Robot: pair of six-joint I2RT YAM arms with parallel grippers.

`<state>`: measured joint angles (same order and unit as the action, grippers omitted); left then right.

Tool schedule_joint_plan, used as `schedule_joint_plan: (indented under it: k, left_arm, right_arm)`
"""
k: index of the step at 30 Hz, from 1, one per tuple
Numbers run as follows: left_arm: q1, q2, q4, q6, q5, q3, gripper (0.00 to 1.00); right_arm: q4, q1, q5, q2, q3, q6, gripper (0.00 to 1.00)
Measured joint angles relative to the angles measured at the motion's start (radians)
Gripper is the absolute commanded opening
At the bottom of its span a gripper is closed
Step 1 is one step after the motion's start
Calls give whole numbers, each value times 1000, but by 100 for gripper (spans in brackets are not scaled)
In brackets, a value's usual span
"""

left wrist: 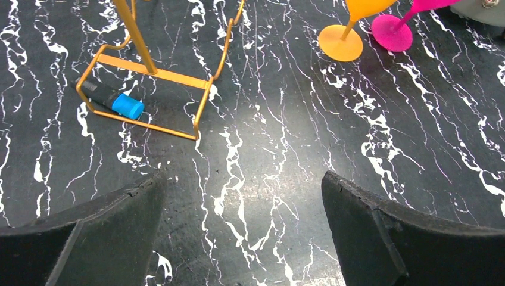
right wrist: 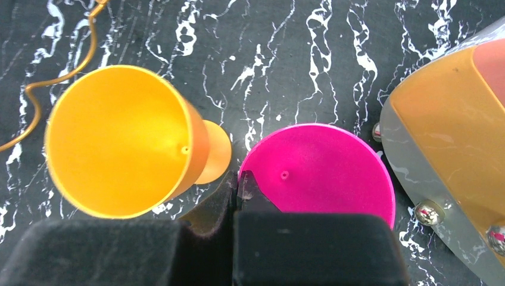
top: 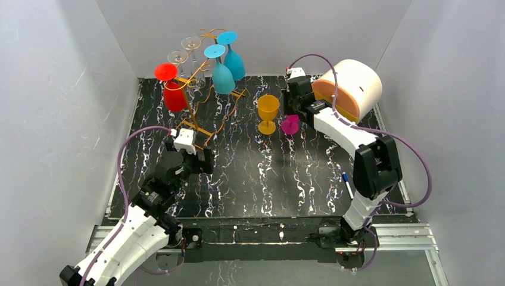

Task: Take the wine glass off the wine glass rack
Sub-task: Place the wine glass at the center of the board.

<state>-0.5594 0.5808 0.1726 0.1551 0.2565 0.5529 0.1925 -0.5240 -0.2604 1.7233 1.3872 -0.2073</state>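
Note:
The golden wire wine glass rack (top: 201,83) stands at the back left, its rectangular base also in the left wrist view (left wrist: 156,74). A red glass (top: 174,90), two clear glasses (top: 186,53) and two blue glasses (top: 225,70) hang upside down on it. My right gripper (top: 296,117) is shut on the rim of a magenta glass (right wrist: 324,170), one finger inside the cup. That glass stands beside an upright orange glass (top: 268,111). My left gripper (left wrist: 244,185) is open and empty over the mat in front of the rack base.
A peach and white cylinder-shaped box (top: 350,87) lies at the back right, close behind my right gripper. A blue-capped marker (left wrist: 111,99) lies inside the rack base. Another pen (top: 347,184) lies on the mat at the right. Grey walls enclose the marbled black mat (top: 262,179).

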Motion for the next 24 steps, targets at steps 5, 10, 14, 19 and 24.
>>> schedule_joint_plan:
  k: [5, 10, 14, 19, 24]
  left_arm:
    - [0, -2, 1, -7, 20, 0, 98]
    - [0, -2, 1, -14, 27, 0, 98]
    - [1, -2, 2, -18, 36, 0, 98]
    - [2, 1, 10, -22, 48, 0, 98]
    - [2, 46, 31, -28, 63, 8, 98]
  right_arm:
    - [18, 19, 14, 39, 38, -2, 1]
    - [48, 18, 30, 57, 68, 6, 1]
    - [81, 18, 30, 77, 103, 15, 2]
    - [131, 18, -2, 126, 174, 23, 6]
    - [155, 18, 2, 131, 189, 27, 11]
